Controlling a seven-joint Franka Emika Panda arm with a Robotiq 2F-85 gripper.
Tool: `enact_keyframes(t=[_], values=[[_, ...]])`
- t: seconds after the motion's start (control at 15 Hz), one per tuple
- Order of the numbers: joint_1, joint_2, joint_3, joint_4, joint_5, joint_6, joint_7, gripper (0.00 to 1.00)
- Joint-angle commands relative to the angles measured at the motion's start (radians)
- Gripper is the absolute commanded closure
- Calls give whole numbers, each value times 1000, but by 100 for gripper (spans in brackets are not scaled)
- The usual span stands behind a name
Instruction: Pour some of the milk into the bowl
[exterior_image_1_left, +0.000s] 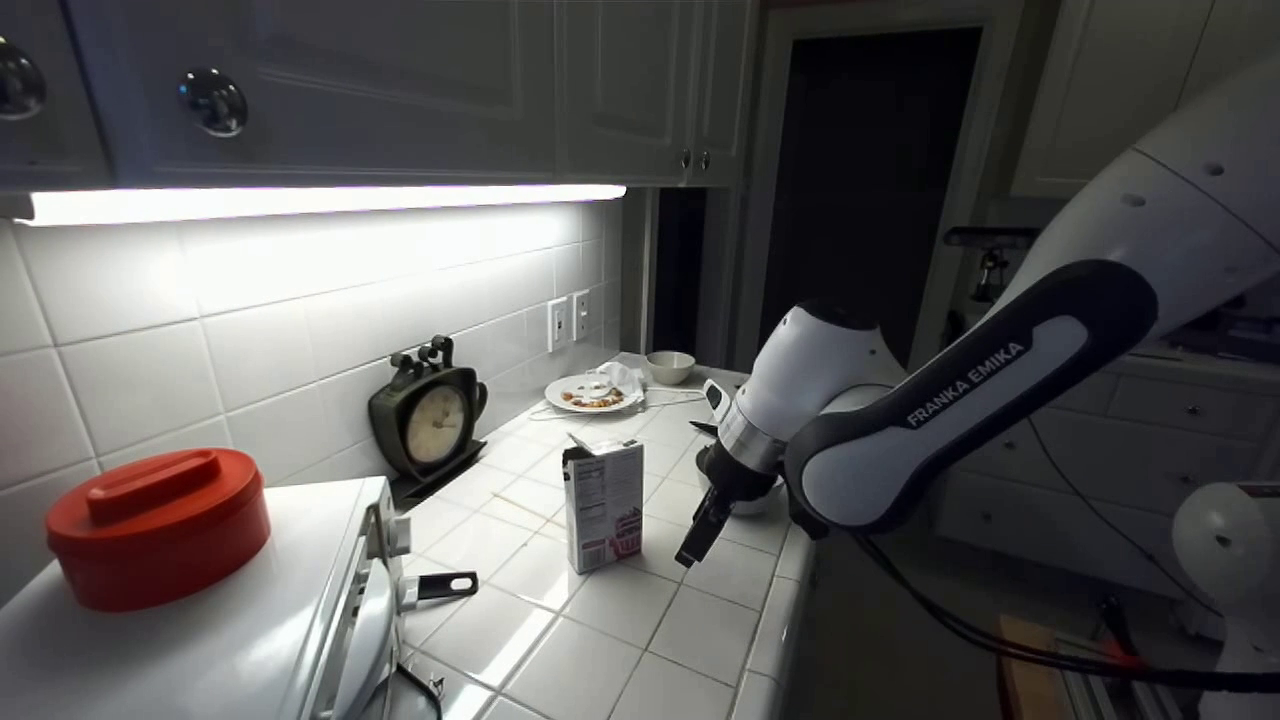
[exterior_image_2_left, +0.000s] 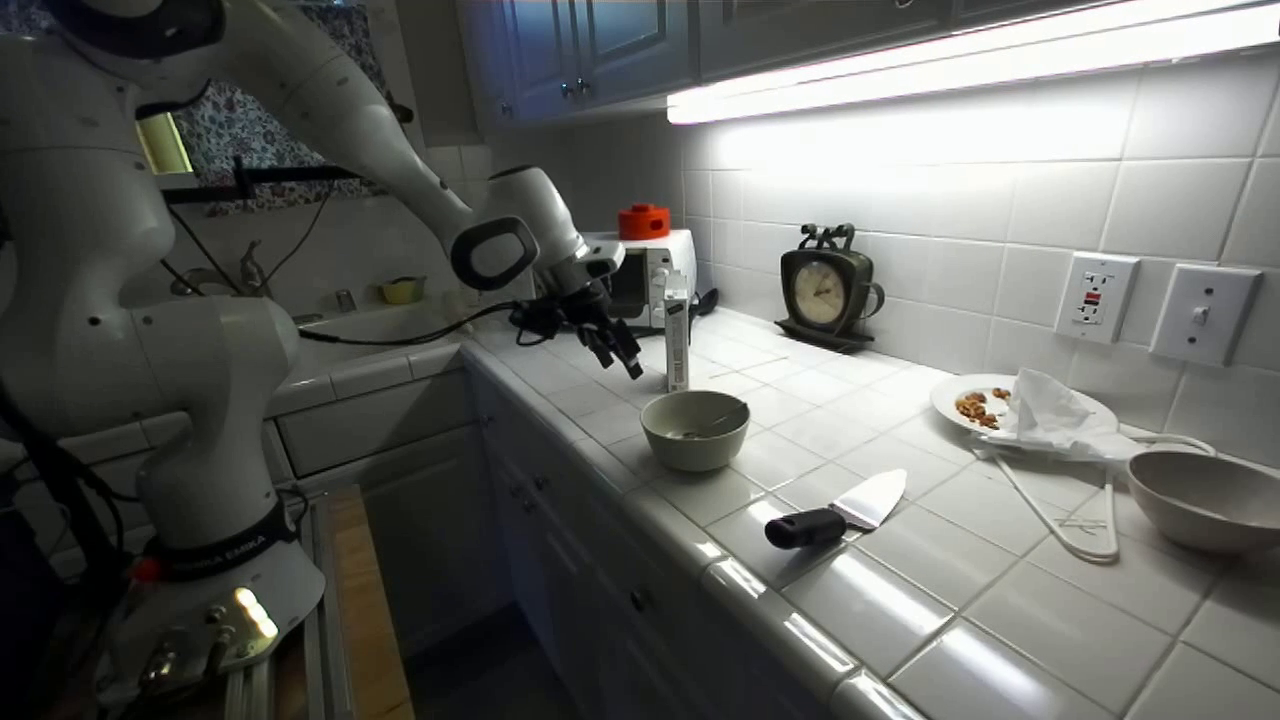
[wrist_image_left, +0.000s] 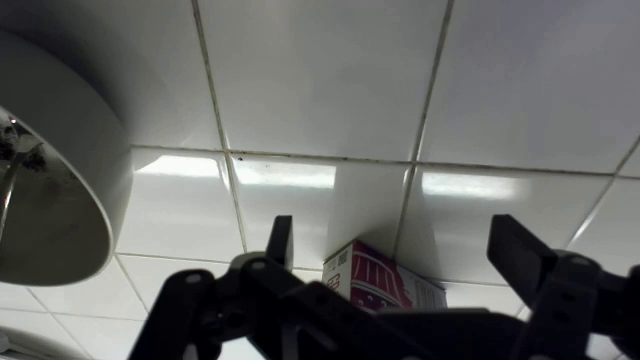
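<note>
Two fingers (wrist_image_left: 520, 260) of the gripper (wrist_image_left: 398, 242) stand apart near the milk carton (exterior_image_1_left: 605, 505) and a bowl (exterior_image_2_left: 677, 446) with, seemingly, a spoon (wrist_image_left: 7, 192).

There are two fingers (wrist_image_left: 520, 255), one milk carton (exterior_image_1_left: 606, 507), two pale bowls (exterior_image_2_left: 694, 452) (exterior_image_2_left: 1195, 520), one plate (exterior_image_2_left: 944, 398), one cake server (exterior_image_2_left: 862, 505), one clock (exterior_image_2_left: 825, 300), one toaster oven (exterior_image_1_left: 240, 620), one outlet (exterior_image_2_left: 1096, 297), one switch (exterior_image_2_left: 1203, 317) and one red container (exterior_image_1_left: 165, 540).

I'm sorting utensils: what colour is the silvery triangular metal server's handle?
Black; the handle shows best in an exterior view.

In the wrist view, the pincer (wrist_image_left: 392, 227) partly hides the carton (wrist_image_left: 380, 281).
</note>
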Motion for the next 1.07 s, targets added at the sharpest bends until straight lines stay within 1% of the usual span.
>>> enact_keyframes(t=[0.0,0.07,0.2,0.27,0.4,0.53,0.6,0.67,1.0], values=[[234,107,-234,63,57,-215,1,0],[295,144,-303,78,77,-290,-8,0],[391,216,-426,102,99,-448,-27,0],[396,264,-450,115,120,-527,-48,0],[415,319,-512,142,96,-669,-64,0],[410,352,-554,177,57,-800,-88,0],[388,318,-502,159,84,-712,-65,0],[387,336,-513,165,84,-733,-70,0],[380,337,-496,162,81,-730,-67,0]])
